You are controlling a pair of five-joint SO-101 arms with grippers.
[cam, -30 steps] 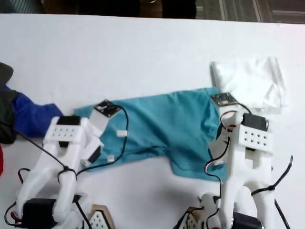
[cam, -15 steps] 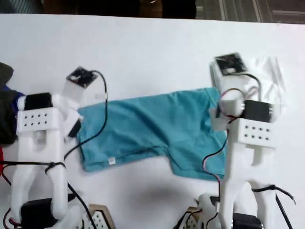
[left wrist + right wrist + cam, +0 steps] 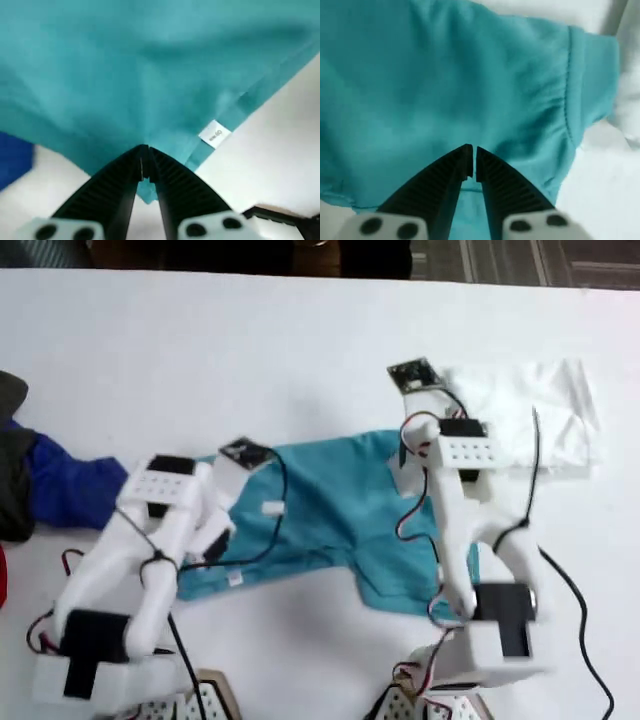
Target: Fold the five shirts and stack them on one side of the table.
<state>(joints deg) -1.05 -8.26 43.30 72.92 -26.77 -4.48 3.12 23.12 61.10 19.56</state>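
Observation:
A teal shirt (image 3: 320, 510) lies spread across the middle of the table, wrinkled, with a white label (image 3: 235, 578) at its near hem. My left gripper (image 3: 210, 545) is over the shirt's left part. In the left wrist view the left gripper (image 3: 145, 155) is shut on the teal shirt (image 3: 150, 75), whose folds run to the tips. My right gripper (image 3: 408, 472) is over the shirt's far right part, near a sleeve (image 3: 590, 85). In the right wrist view the right gripper (image 3: 472, 160) is shut, tips down on the teal shirt (image 3: 445, 90); a pinch cannot be told.
A folded white shirt (image 3: 530, 410) lies at the back right, touching the teal one. A blue shirt (image 3: 70, 485) and a dark one (image 3: 12, 470) are heaped at the left edge. The far edge of the table (image 3: 250, 340) is bare.
The left arm came nearer and to the right, from the shirt's far left corner onto its left part. The right arm swung left, from the white shirt to over the teal shirt.

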